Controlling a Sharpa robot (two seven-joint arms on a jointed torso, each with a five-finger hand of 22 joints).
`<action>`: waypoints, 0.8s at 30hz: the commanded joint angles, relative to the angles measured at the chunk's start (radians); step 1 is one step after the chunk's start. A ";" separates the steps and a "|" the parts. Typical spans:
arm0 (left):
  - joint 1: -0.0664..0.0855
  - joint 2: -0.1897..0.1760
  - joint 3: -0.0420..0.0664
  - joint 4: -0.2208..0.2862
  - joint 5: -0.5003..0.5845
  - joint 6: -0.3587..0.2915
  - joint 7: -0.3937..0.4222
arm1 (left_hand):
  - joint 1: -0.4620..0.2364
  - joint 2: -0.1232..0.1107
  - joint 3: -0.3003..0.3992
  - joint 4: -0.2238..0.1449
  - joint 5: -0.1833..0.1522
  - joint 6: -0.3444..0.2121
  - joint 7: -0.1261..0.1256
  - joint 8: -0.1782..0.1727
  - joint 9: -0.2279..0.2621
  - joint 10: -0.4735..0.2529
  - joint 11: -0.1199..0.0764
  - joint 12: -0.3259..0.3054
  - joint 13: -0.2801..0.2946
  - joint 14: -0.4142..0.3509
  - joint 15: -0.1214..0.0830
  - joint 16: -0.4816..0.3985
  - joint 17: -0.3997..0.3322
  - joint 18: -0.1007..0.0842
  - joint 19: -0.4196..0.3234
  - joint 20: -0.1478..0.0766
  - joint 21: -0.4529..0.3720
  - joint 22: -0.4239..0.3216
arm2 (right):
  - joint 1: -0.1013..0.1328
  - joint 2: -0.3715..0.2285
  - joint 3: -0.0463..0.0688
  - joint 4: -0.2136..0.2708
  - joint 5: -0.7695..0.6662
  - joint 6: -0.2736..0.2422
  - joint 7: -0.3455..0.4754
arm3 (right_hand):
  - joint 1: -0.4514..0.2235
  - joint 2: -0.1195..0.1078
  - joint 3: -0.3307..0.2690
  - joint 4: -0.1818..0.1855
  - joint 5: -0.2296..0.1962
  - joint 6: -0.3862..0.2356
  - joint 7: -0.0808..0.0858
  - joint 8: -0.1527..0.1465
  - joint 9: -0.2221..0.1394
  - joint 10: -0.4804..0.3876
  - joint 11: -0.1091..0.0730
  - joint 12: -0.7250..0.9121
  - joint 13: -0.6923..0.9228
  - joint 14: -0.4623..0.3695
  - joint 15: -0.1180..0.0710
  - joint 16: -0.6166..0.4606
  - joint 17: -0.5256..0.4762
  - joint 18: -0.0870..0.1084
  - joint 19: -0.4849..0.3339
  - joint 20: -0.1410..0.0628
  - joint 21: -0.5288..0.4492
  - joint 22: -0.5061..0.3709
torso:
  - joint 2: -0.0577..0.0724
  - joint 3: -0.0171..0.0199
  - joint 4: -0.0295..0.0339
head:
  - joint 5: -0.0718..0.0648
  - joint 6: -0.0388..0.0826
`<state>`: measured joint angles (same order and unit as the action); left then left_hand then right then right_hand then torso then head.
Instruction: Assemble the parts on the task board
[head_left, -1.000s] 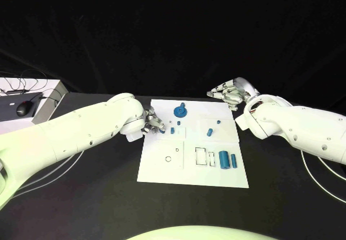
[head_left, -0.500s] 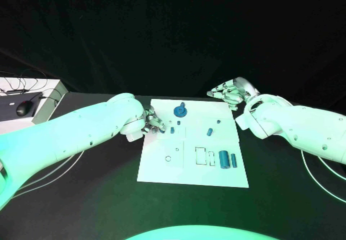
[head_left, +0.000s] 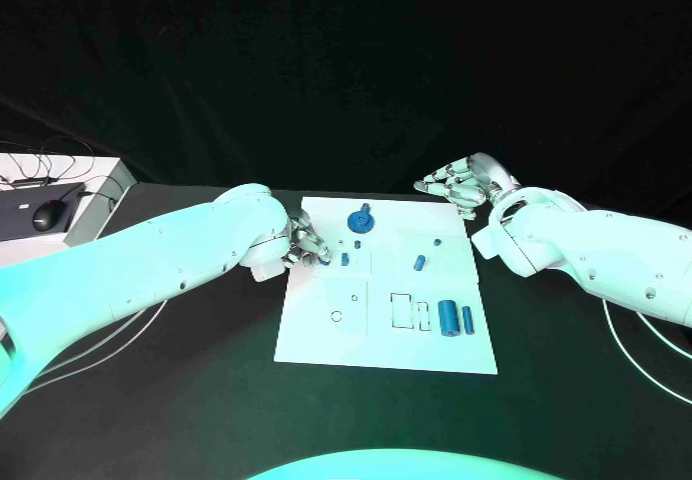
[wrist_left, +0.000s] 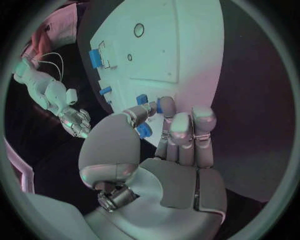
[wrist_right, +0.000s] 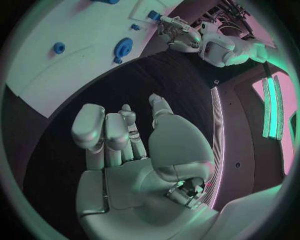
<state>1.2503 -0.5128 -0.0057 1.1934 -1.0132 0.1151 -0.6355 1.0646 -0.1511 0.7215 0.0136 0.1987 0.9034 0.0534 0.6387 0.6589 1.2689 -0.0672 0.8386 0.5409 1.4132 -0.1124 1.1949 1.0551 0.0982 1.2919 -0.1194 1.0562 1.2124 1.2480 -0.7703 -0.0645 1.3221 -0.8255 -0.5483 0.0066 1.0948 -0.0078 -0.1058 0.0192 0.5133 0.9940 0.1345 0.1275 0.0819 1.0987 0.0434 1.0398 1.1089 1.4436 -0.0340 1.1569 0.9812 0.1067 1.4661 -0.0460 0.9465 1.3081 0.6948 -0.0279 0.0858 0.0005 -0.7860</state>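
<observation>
Black table (head_left: 173, 400) carries white rectangular task board (head_left: 382, 345); small blue part (wrist_left: 167, 105) is pinched by silver left hand (head_left: 306, 245) at board's left edge, partly hidden; silver right hand (head_left: 462, 185) is held off-board, fingers loosely curled, empty

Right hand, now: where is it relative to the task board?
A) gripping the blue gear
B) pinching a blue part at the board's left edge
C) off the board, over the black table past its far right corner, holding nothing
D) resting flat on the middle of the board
C: in the head view the right hand hangs beyond the task board corner over the black table, and the right wrist view shows nothing in it.
</observation>
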 joint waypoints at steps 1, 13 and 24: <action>-0.007 -0.001 -0.005 0.000 -0.024 0.068 -0.017 | 0.014 0.006 0.069 -0.074 0.005 0.058 -0.049 -0.007 0.067 0.006 -0.004 -0.006 0.001 0.005 0.001 -0.001 0.002 -0.011 0.007 0.002 0.004 0.002 | 0.000 0.000 0.001 0.002 -0.005 0.010 0.008 | 0.000 0.008 -0.001 -0.005 0.003 0.001 0.007 -0.005 0.001 -0.001 -0.004 -0.005 0.001 -0.003 -0.005 -0.001 0.001 0.007 0.050 -0.007 -0.001 0.124 | 0.000 -0.0004 0.0004 | 0.000 -0.001; -0.007 0.004 -0.005 0.000 -0.030 0.064 -0.023 | 0.015 0.006 0.066 -0.073 0.015 0.061 -0.049 -0.010 0.068 0.008 -0.005 -0.009 0.002 0.005 0.001 -0.001 0.004 -0.012 0.008 0.002 0.007 0.004 | 0.000 0.000 0.001 0.002 -0.005 0.010 0.008 | 0.000 0.008 -0.001 -0.005 0.003 0.001 0.007 -0.005 0.001 -0.001 -0.004 -0.005 0.001 -0.003 -0.005 -0.001 0.001 0.007 0.050 -0.007 -0.001 0.124 | 0.001 -0.0003 -0.0002 | 0.000 -0.001; -0.007 0.023 -0.004 -0.024 -0.026 0.043 -0.017 | 0.011 0.012 0.063 -0.069 0.014 0.058 -0.050 -0.009 0.072 0.006 -0.005 -0.007 0.005 0.005 0.001 -0.003 0.002 -0.011 0.007 0.003 0.004 0.002 | 0.000 0.001 0.001 0.002 -0.005 0.010 0.008 | 0.000 0.008 -0.001 -0.005 0.003 0.001 0.007 -0.005 0.001 -0.001 -0.004 -0.005 0.001 -0.003 -0.005 -0.001 0.001 0.007 0.050 -0.007 -0.001 0.124 | 0.001 0.0009 -0.0008 | 0.002 0.002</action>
<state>1.2527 -0.4950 -0.0034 1.1755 -1.0371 0.1372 -0.6393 1.0647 -0.1512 0.7215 0.0136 0.2092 0.9140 0.0499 0.6276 0.7035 1.2763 -0.0677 0.8334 0.5450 1.4133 -0.1123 1.1953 1.0583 0.0977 1.2955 -0.1158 1.0562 1.2147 1.2480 -0.7699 -0.0645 1.3226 -0.8255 -0.5480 0.0066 1.0949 -0.0078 -0.1058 0.0192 0.5133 0.9943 0.1343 0.1275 0.0819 1.0987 0.0434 1.0398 1.1086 1.4436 -0.0341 1.1569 0.9812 0.1067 1.4661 -0.0460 0.9465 1.3078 0.6957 -0.0271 0.0855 0.0023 -0.7844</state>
